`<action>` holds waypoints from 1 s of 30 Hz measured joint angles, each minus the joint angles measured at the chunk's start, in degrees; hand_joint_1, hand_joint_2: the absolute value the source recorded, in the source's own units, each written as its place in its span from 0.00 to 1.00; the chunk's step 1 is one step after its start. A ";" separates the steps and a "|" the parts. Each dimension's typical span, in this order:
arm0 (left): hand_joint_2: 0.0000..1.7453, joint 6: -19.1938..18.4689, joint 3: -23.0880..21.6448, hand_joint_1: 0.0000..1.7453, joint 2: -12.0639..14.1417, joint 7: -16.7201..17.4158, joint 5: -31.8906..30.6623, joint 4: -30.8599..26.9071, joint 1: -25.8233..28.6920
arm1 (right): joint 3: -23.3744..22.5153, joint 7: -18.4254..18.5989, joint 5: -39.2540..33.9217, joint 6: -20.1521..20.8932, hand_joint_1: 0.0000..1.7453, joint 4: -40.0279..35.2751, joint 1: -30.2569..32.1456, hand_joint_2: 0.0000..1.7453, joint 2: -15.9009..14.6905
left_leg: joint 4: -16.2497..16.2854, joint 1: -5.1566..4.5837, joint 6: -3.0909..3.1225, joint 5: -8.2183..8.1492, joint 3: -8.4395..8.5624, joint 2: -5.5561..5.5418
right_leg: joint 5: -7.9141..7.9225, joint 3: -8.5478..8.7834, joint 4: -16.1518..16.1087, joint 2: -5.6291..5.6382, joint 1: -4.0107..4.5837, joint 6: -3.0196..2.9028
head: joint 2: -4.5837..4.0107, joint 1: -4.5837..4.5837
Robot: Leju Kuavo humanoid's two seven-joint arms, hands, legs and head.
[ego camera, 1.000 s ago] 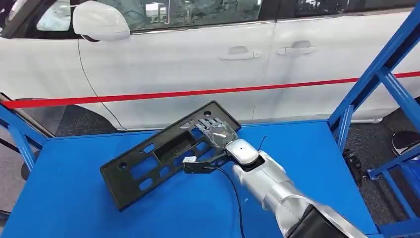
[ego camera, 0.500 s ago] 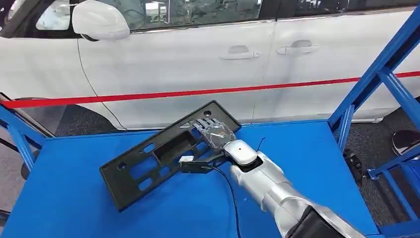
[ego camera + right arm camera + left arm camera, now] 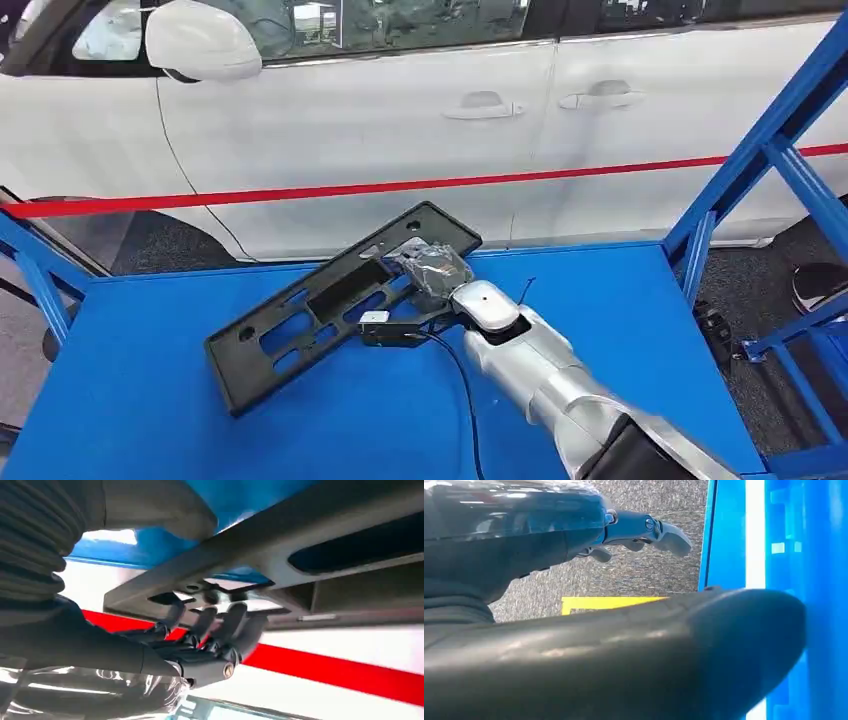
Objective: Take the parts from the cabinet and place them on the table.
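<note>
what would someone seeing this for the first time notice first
Probably the long black panel full of cut-outs, lying slantwise across the blue table, with the right robot hand gripping its far end. Just behind the table stands a white car, its doors crossed by a red barrier tape. Blue frame bars rise at the right.

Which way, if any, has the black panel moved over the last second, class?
Yes. The black panel, held by the right hand, has tipped slightly: it now looks a little narrower.
</note>
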 joint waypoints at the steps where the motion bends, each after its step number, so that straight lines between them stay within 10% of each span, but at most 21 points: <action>1: 0.00 0.04 0.00 0.00 0.00 0.00 0.02 0.00 0.00 | 0.00 -0.02 -0.22 -0.15 1.00 -0.15 -0.17 1.00 0.00 | 0.00 0.00 0.00 0.00 0.00 0.00 | 0.00 -0.01 0.00 0.00 0.00 0.00 | 0.00 0.00; 30: 0.00 -0.46 0.02 0.00 0.00 -1.33 0.15 0.00 0.19 | 1.11 0.39 -2.03 -0.24 1.00 -0.96 -2.89 1.00 0.17 | 0.01 0.00 0.00 0.00 -0.01 0.00 | 0.00 0.01 0.00 -0.03 0.00 0.00 | 0.00 0.00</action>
